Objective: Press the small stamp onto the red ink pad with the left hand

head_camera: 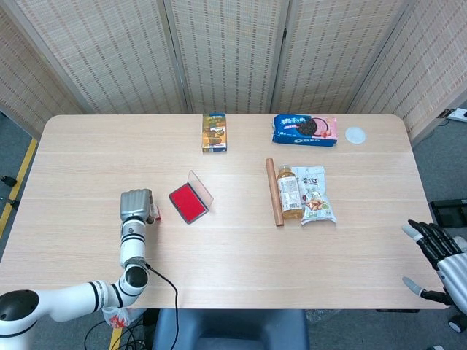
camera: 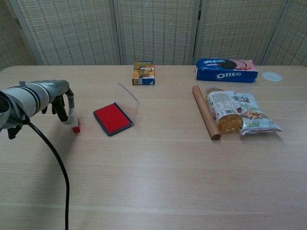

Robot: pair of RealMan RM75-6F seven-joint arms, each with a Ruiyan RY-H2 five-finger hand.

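The small stamp (camera: 76, 127), white with a red base, stands on the table left of the ink pad. My left hand (camera: 58, 99) reaches it from the left, and its fingertips (camera: 71, 114) close around the stamp's white upper part, hiding most of it. From the head view my left hand (head_camera: 136, 205) covers the stamp (head_camera: 155, 214) except for a sliver. The red ink pad (camera: 112, 118) lies open with its clear lid (camera: 127, 101) raised, a short way right of the stamp. My right hand (head_camera: 437, 253) hangs off the table's right corner with its fingers spread and holding nothing.
A wooden rolling pin (head_camera: 273, 192), a drink bottle (head_camera: 289, 192) and a snack bag (head_camera: 315, 195) lie right of centre. A small box (head_camera: 214, 132), an Oreo pack (head_camera: 305, 129) and a white lid (head_camera: 354, 134) sit along the far side.
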